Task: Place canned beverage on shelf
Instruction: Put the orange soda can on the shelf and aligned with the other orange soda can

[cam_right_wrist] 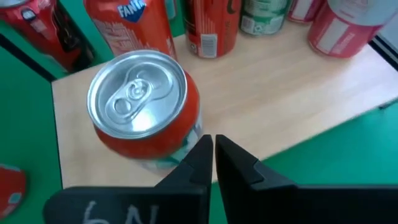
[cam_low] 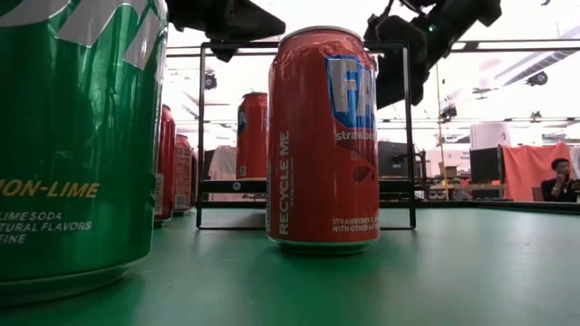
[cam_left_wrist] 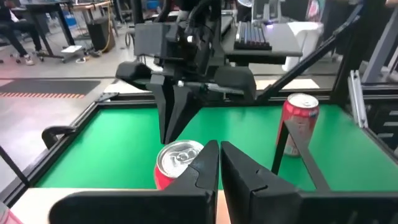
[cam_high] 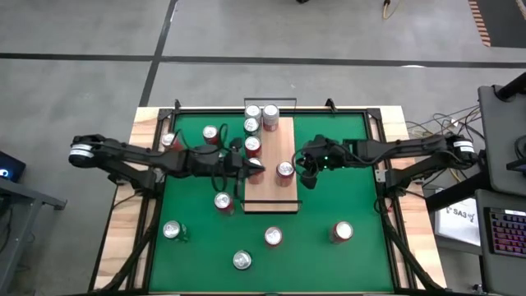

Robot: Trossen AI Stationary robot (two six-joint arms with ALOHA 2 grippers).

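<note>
The shelf (cam_high: 271,193) is a pale wood board on the middle of the green mat. Several cans stand clustered at its far end (cam_high: 252,125). One red can (cam_high: 283,170) stands upright on its base mid-board, also seen in the right wrist view (cam_right_wrist: 140,106) and the left wrist view (cam_left_wrist: 177,163). My right gripper (cam_right_wrist: 214,155) is shut just off this can's right side, slanting down, with nothing between its fingers. My left gripper (cam_left_wrist: 219,165) is shut and nearly level close to the can's left side. The two grippers face each other across the can.
Loose cans stand on the mat: red ones (cam_high: 222,201), (cam_high: 273,237), (cam_high: 342,233), (cam_high: 210,133), and green ones (cam_high: 172,231), (cam_high: 242,260). In the low view a green can (cam_low: 72,136) and a red can (cam_low: 322,136) fill the foreground. A black rail frame (cam_high: 271,105) borders the mat.
</note>
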